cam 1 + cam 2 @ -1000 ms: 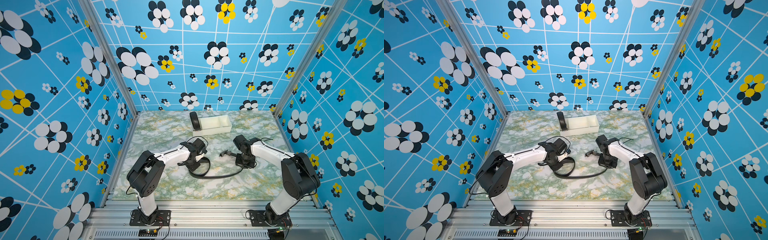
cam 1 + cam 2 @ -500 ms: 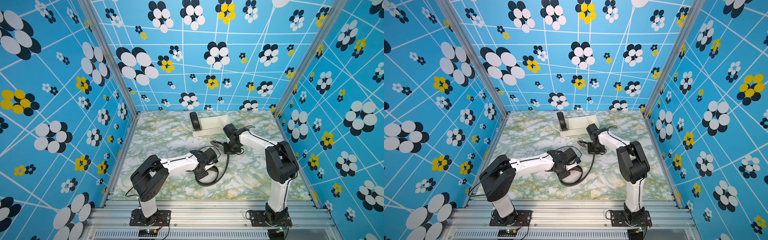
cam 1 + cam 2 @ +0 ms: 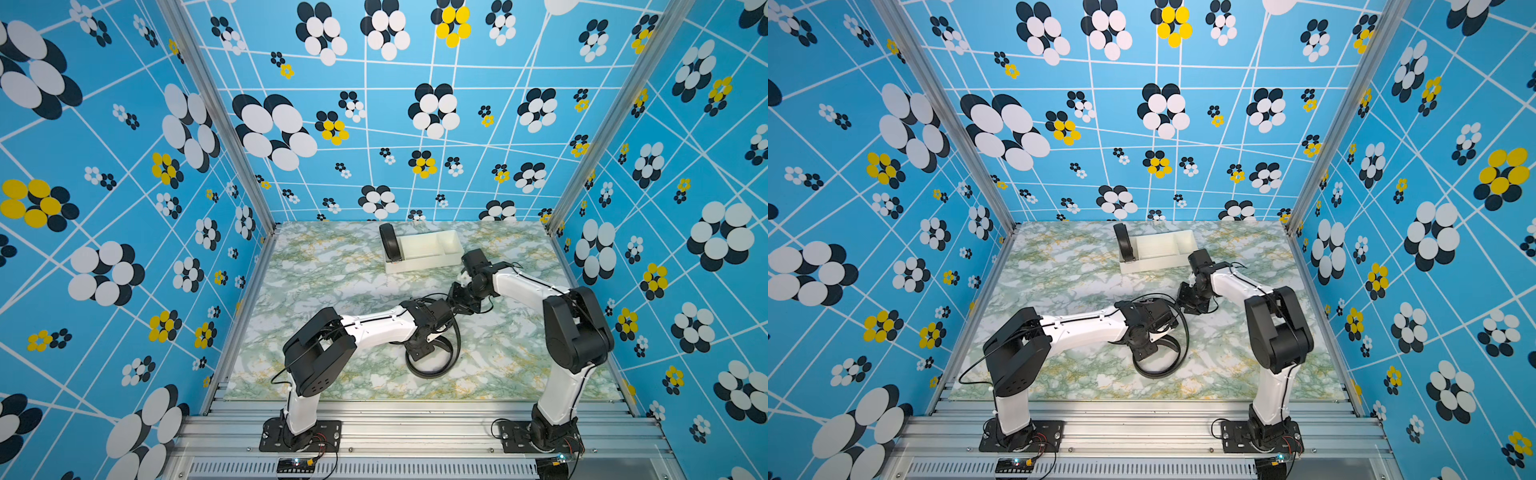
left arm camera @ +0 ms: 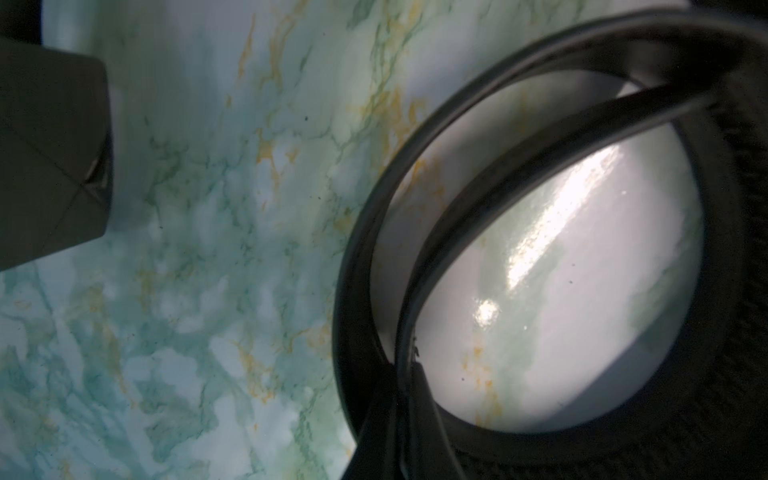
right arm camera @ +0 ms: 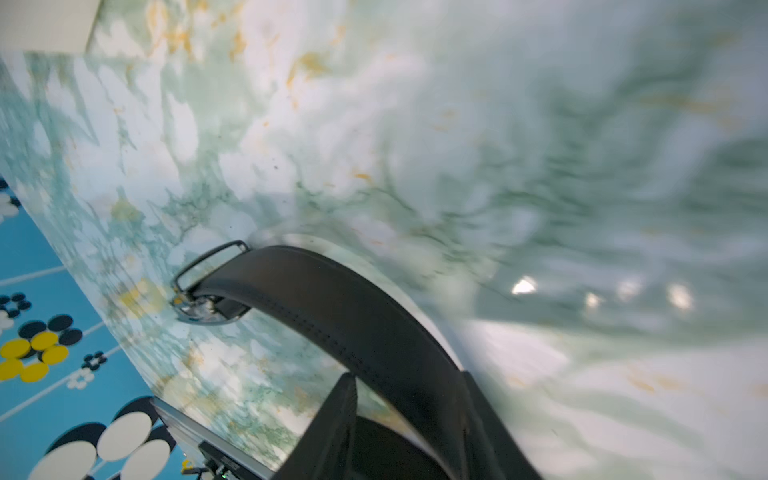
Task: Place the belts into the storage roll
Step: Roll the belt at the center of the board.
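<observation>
Task about half done, by look of it. One coiled belt [image 3: 390, 246] stands on edge at end of storage roll [image 3: 428, 264], far back on marbled surface [image 3: 332, 286] — seemingly in end compartment. Other compartments look empty. Second belt [image 3: 430, 372] lies in loose loop on surface, well apart from storage roll. Left hand [image 3: 422, 353] clenched on loop. Right hand [image 3: 459, 298] straddles strap near buckle [image 5: 208, 274]; opening, letting go of it. Left to do: coil, carry, place.
</observation>
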Motion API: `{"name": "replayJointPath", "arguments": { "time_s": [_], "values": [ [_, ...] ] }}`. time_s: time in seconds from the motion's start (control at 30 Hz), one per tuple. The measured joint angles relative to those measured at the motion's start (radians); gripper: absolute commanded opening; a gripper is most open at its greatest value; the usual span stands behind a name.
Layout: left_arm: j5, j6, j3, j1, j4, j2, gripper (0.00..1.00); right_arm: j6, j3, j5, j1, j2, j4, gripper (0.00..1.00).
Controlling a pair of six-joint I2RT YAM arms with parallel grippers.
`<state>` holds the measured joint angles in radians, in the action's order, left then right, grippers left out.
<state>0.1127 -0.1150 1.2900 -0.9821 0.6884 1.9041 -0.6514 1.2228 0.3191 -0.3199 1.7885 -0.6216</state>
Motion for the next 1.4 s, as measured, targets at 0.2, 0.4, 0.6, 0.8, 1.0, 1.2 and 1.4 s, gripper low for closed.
{"name": "replayJointPath", "arguments": {
  "time_s": [0.2, 0.4, 0.6, 0.8, 1.0, 1.2, 1.4],
  "values": [
    [0.000, 0.000, 0.003, 0.000, 0.003, 0.003, 0.00, -0.130, -0.197, -0.056, -0.006, -0.315, -0.060, 0.52],
    [0.000, 0.000, 0.014, 0.000, 0.016, 0.010, 0.00, -0.288, -0.409, -0.056, -0.162, -0.441, -0.096, 0.57],
    [0.000, 0.000, 0.014, 0.000, 0.016, 0.010, 0.00, -0.430, -0.500, -0.063, -0.250, -0.488, -0.064, 0.72],
    [0.000, 0.000, 0.014, 0.000, 0.016, 0.010, 0.00, -0.502, -0.497, -0.079, -0.327, -0.426, 0.043, 0.71],
    [-0.003, 0.000, 0.014, 0.000, 0.016, 0.009, 0.00, -0.532, -0.487, -0.105, -0.359, -0.333, 0.089, 0.54],
    [-0.005, 0.000, 0.014, 0.000, 0.017, 0.009, 0.00, -0.540, -0.486, -0.137, -0.360, -0.325, 0.084, 0.31],
    [-0.020, 0.001, 0.016, 0.000, 0.016, 0.011, 0.27, -0.525, -0.459, -0.180, -0.360, -0.315, 0.027, 0.31]
  ]
}}
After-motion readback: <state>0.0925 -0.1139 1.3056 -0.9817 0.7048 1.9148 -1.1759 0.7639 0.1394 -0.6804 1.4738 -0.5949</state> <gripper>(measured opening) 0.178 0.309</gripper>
